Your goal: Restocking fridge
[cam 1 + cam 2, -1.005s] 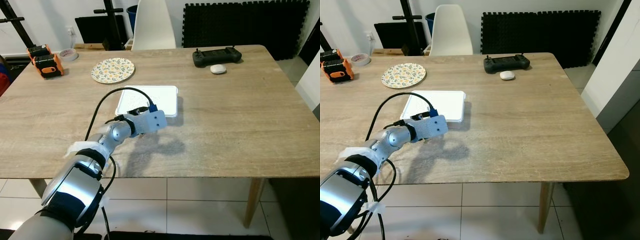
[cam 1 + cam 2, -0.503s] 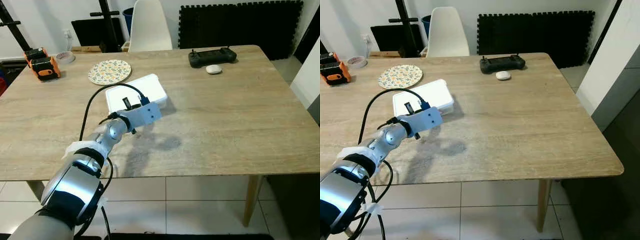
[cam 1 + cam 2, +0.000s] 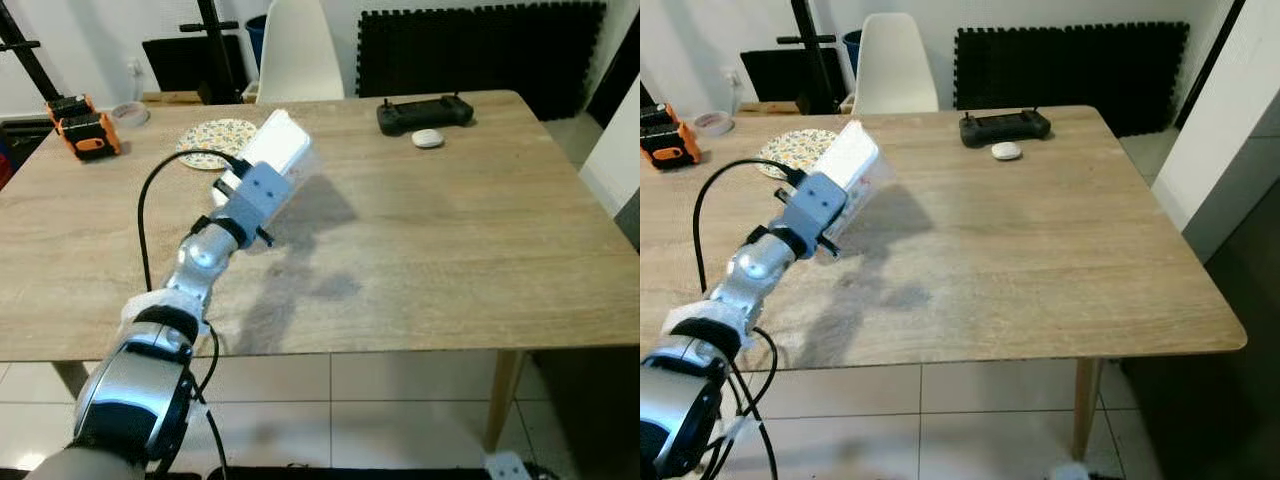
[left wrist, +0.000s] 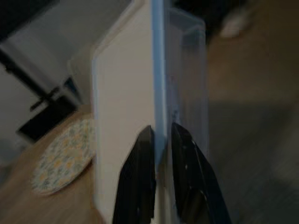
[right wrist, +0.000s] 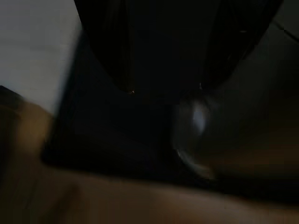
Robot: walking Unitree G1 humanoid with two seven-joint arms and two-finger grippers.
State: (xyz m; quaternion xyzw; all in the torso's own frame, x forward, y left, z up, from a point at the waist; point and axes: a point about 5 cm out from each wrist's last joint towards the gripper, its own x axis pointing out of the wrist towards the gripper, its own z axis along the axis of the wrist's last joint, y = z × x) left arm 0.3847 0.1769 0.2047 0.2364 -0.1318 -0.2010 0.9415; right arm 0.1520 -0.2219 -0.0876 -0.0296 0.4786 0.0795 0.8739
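Left gripper [image 4: 159, 135] pinching rim of white-lidded clear container [image 3: 278, 148], tilted on edge above counter [image 3: 450, 230], far-left, near patterned plate [image 3: 215, 131]. Container's long axis continues straight out from gripper. Right gripper moving in dark; cannot tell its state.

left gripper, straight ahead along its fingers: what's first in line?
The left gripper is clamped on the container, which leads. Beyond it, probably the patterned plate or the chair; depth is unclear.
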